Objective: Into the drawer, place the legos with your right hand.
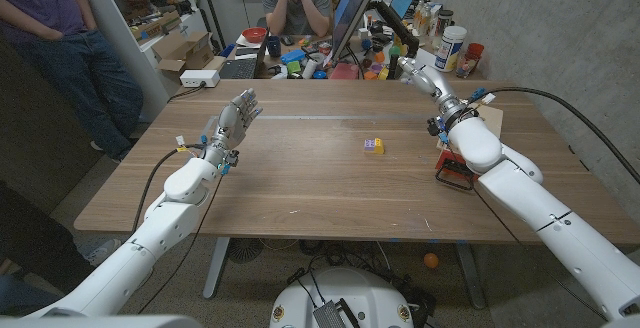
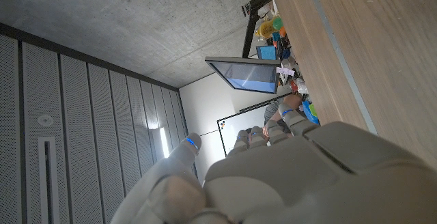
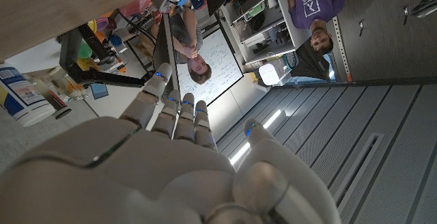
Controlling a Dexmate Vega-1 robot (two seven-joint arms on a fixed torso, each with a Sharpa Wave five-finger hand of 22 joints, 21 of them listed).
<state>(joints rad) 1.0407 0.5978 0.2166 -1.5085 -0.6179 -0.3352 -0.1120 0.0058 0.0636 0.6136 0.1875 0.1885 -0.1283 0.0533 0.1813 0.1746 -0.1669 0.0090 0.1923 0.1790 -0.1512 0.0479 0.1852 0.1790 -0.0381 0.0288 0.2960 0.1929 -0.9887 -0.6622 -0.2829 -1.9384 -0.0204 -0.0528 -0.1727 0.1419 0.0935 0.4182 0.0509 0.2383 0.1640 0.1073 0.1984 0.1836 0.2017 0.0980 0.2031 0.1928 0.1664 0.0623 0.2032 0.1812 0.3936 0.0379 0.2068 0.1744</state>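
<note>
Legos (image 1: 373, 145) on counter (image 1: 300, 183), small purple-yellow cluster, right of centre, untouched. Right hand (image 1: 419, 74) at 1 o'clock from legos, well apart, raised near counter's far edge, fingers straight and spread, empty. Left hand (image 1: 234, 120) at 9 o'clock, well apart, fingers apart, holding nothing. Red-black object (image 1: 455, 173) at 4 o'clock, beside right forearm.

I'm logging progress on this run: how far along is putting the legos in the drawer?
Nothing looks done yet. The legos sit on the table, untouched. The right hand is raised near the table's far edge, open and holding nothing; the left hand is open too. Grasping and placing remain; I can't make out a drawer.
</note>
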